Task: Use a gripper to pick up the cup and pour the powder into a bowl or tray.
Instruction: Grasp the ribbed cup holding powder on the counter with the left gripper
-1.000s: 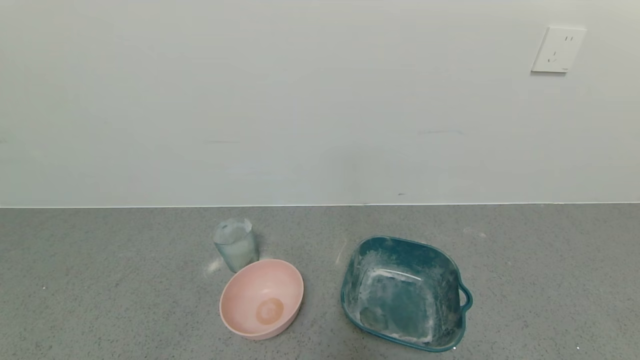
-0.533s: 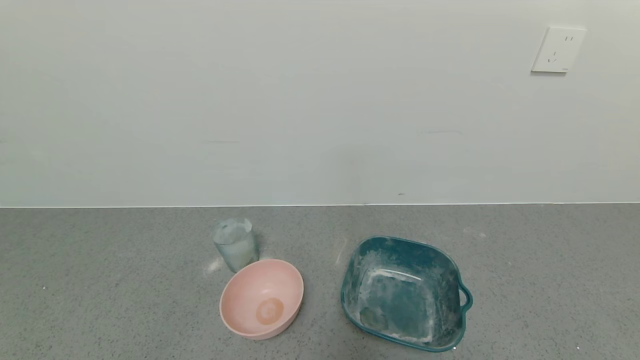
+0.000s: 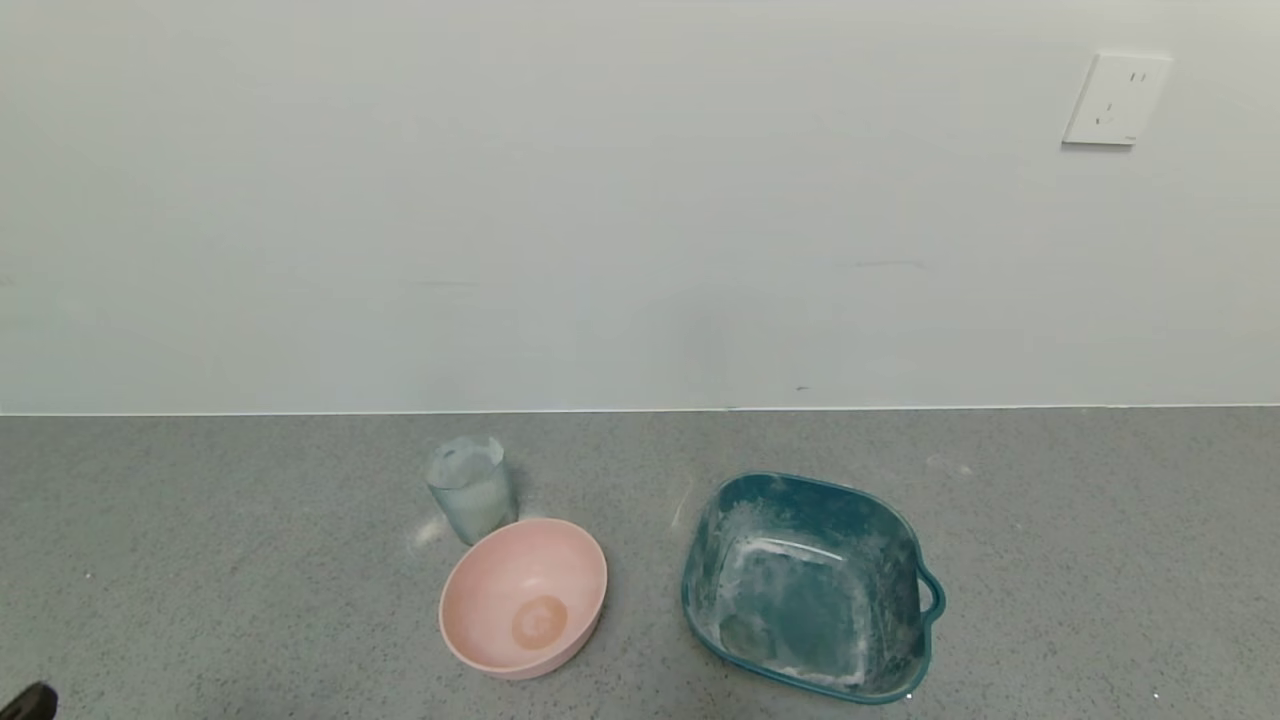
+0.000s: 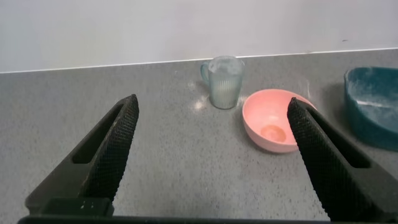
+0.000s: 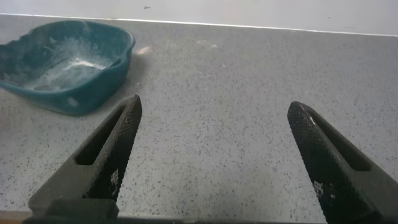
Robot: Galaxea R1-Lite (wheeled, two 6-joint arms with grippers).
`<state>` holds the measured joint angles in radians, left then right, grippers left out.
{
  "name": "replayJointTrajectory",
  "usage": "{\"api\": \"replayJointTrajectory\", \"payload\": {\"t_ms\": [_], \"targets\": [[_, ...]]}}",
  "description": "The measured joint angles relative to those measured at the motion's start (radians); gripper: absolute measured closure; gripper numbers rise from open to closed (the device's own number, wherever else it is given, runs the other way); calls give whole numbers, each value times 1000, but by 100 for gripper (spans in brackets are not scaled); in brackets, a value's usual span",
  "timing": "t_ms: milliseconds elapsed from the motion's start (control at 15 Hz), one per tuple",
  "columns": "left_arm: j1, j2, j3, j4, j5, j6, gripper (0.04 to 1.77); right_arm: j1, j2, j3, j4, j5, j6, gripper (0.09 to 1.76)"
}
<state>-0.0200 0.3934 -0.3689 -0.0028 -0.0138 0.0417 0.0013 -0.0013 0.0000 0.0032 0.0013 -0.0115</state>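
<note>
The pale blue-green ribbed cup (image 3: 468, 488) stands upright on the grey counter, just behind the pink bowl (image 3: 523, 597). Whitish powder fills the lower part of the cup. The left wrist view shows the cup (image 4: 224, 81) with its loop handle and the bowl (image 4: 273, 119) beyond my left gripper (image 4: 211, 109), which is open, empty and well short of both. Only a black tip of that arm (image 3: 28, 701) shows in the head view, at the bottom left corner. My right gripper (image 5: 214, 106) is open and empty over bare counter, out of the head view.
A squarish teal tray (image 3: 812, 585) with white dusty smears and a side handle sits right of the bowl; it also shows in the right wrist view (image 5: 62, 62). A wall runs along the counter's back edge, with a socket (image 3: 1115, 98) at the upper right.
A black tip of the left arm has come into the head view at the bottom left corner. The cup, bowl and tray have not moved.
</note>
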Motion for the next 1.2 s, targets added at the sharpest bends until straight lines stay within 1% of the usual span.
{"api": "replayJointTrajectory", "payload": {"t_ms": [200, 333, 400, 467, 533, 600, 667, 733, 867, 1000, 1067, 1200], "targets": [[-2, 224, -116, -35, -2, 4, 9, 0, 0, 0, 0, 0, 0, 14], [10, 360, -154, -86, -7, 6, 9, 0, 0, 0, 0, 0, 0, 14], [26, 435, -166, -121, -21, 6, 9, 0, 0, 0, 0, 0, 0, 14], [49, 505, -172, -160, -46, 7, 9, 0, 0, 0, 0, 0, 0, 14], [79, 573, -174, -204, -89, 11, 9, 0, 0, 0, 0, 0, 0, 14], [118, 644, -174, -248, -145, 20, 9, 0, 0, 0, 0, 0, 0, 14], [156, 704, -168, -288, -190, 33, 9, 0, 0, 0, 0, 0, 0, 14], [186, 758, -154, -325, -222, 50, 9, 0, 0, 0, 0, 0, 0, 14], [222, 838, -99, -391, -257, 85, 9, 0, 0, 0, 0, 0, 0, 14], [232, 903, -43, -455, -272, 132, 9, 0, 0, 0, 0, 0, 0, 14], [234, 940, -13, -510, -275, 160, 9, 0, 0, 0, 0, 0, 0, 14], [234, 1016, 35, -633, -279, 184, 9, 0, 0, 0, 0, 0, 0, 14]]}}
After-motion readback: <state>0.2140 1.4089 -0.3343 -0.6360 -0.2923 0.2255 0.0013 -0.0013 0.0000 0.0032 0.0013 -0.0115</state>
